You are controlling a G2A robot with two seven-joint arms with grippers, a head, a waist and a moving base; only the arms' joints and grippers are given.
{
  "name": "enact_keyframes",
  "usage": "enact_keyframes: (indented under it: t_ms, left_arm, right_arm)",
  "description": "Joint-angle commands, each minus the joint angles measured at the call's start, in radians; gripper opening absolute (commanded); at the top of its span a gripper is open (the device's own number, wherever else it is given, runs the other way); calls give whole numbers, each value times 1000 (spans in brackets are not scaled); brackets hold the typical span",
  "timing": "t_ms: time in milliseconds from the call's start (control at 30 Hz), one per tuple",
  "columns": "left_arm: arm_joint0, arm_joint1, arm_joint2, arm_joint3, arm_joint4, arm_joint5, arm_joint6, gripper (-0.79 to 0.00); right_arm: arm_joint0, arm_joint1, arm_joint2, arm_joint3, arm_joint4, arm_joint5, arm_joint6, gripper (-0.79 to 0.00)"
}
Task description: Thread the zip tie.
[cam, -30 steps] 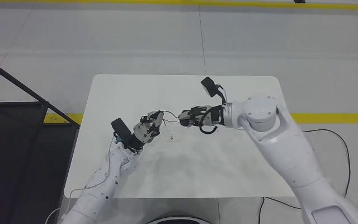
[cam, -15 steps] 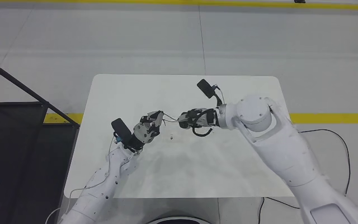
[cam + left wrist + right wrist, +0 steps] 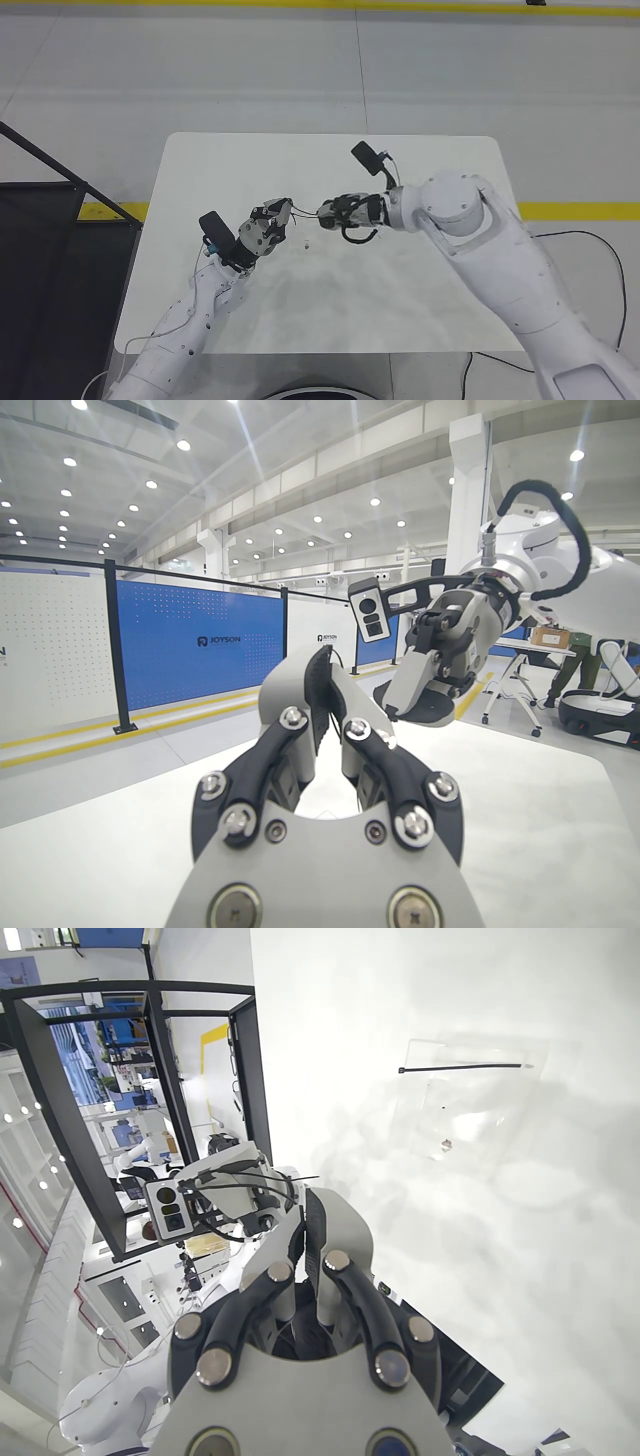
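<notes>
Above the middle of the worktop point(image 3: 400, 300), the zip tie point(image 3: 305, 211) is held between 2 claws. The left claw point(image 3: 283, 212) is closed on 1 end and the right claw point(image 3: 327, 212) on the other. A spare tie point(image 3: 462, 1068) is seen in a clear bag point(image 3: 500, 1128) on the worktop.

One white table point(image 3: 420, 300). Two grippers: one left gripper point(image 3: 327, 665), one right gripper point(image 3: 305, 1208), both pinched closed. Two fingers point(image 3: 287, 695) per gripper, four in all. Two black ties in total: one zip tie point(image 3: 300, 1178) strung between the two grippers, one more zip tie point(image 3: 460, 1068) flat on the table. One clear plastic sheet point(image 3: 475, 1118) under that flat one. One small dark speck point(image 3: 445, 1143) on the same sheet. Two yellow floor stripes point(image 3: 560, 211) beyond the table. One black metal frame point(image 3: 60, 168) off to the side.
</notes>
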Motion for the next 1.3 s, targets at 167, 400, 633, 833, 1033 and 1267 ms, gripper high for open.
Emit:
enact_keyframes:
  t_ms: [167, 400, 633, 833, 1033, 1267]
  left_arm:
    - [0, 0, 0, 0, 0, 0, 0, -785]
    - [0, 0, 0, 0, 0, 0, 0, -785]
    - [0, 0, 0, 0, 0, 0, 0, -785]
    - [0, 0, 0, 0, 0, 0, 0, -785]
    - [0, 0, 0, 0, 0, 0, 0, -785]
    - [0, 0, 0, 0, 0, 0, 0, -785]
  right_arm:
    - [-37, 4, 66, 4, 101, -80, -5, -785]
    - [-78, 10, 125, 3, 184, -160, 9, -785]
    - [-104, 13, 162, 7, 238, -209, 13, -785]
    - [-121, 10, 174, -1, 266, -240, -24, -785]
    - [-122, 9, 172, -2, 260, -228, -28, -785]
    - [-94, 4, 134, -14, 186, -144, -70, -785]
